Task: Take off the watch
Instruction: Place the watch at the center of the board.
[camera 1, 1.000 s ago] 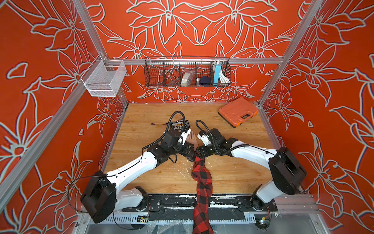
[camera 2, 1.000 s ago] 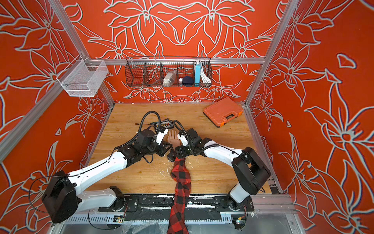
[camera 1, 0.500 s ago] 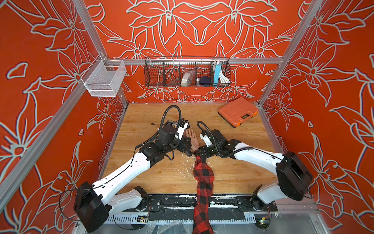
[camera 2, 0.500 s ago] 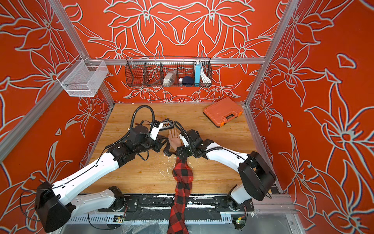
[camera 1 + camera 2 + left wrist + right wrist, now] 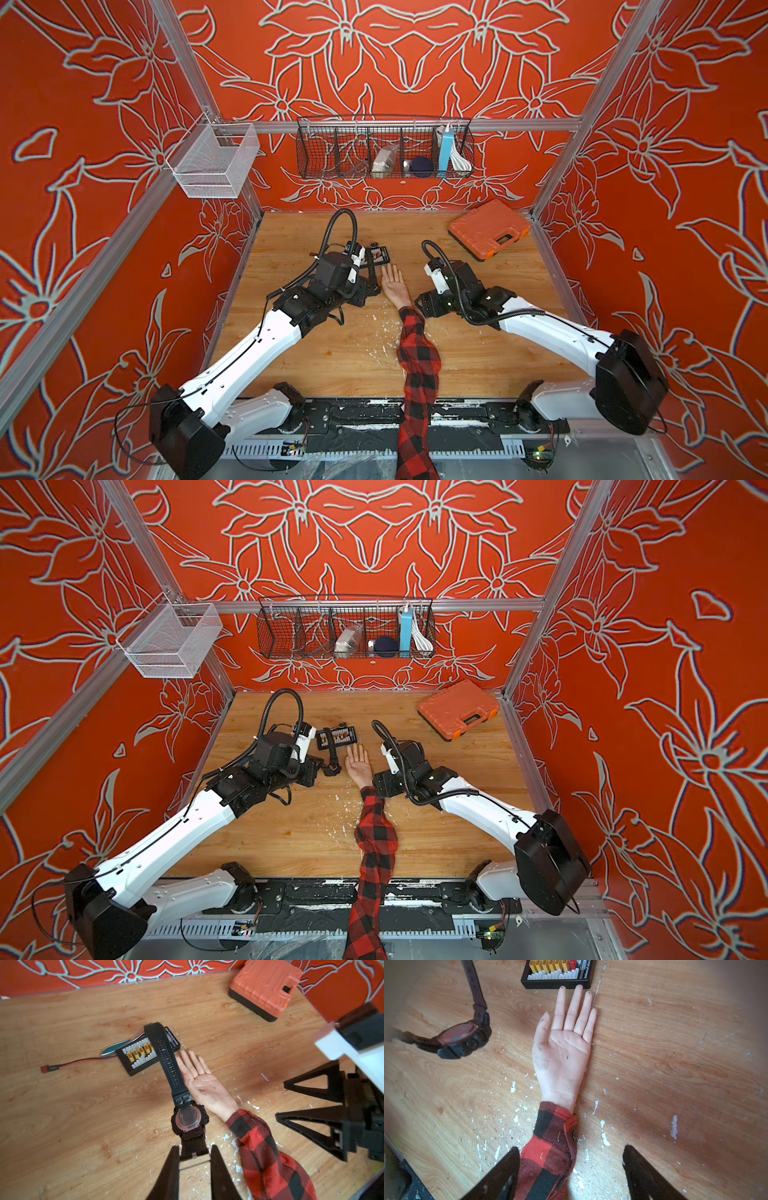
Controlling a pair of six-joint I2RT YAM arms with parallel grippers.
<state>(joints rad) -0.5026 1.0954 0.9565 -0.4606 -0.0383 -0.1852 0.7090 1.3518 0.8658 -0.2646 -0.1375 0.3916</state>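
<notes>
Black rubber wristwatch [image 5: 188, 1120], chunky case on a perforated strap, is off the wrist and just beside the pale open hand [image 5: 204, 1084]. The left pincer [image 5: 194, 1147] is clenched on its short strap end. The case is probably heavy and the strap limp. The right pincer [image 5: 571, 1149] is released over the red-checked sleeve [image 5: 548, 1153].

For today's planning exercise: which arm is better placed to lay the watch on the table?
Left: the left tool is shut on the watch strap; the right tool hangs open, empty, by the sleeve.
</notes>
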